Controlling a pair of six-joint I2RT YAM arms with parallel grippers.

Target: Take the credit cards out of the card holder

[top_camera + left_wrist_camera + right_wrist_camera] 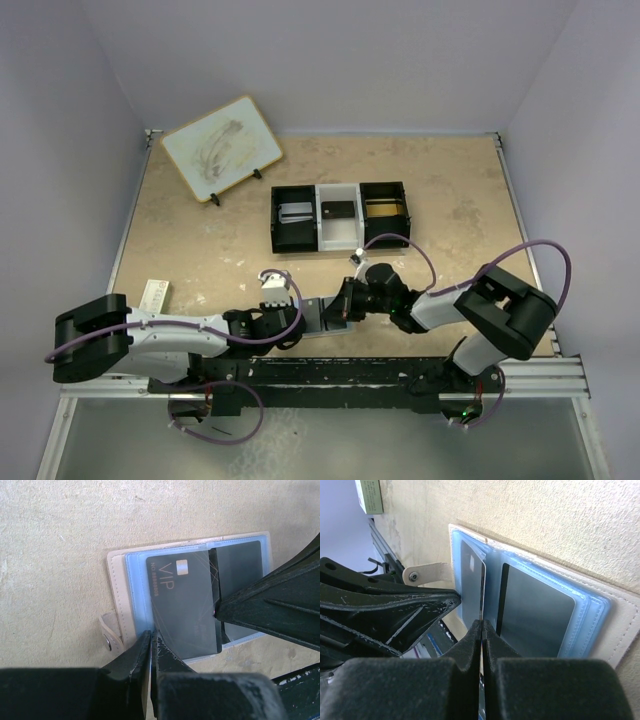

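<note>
Here, the left gripper [151, 635] pinches shut on the near edge of the open pale-blue, tan-edged card holder [117, 590], which lies flat on the beige tabletop [60, 540]. The right gripper [481, 625] clamps narrowly on the side edge of the dark grey VIP credit card [182, 610].

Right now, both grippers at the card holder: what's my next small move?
Probably open the right gripper, letting go of the dark card: it appears shut on that card's edge, while the left gripper holds the card holder.
</note>
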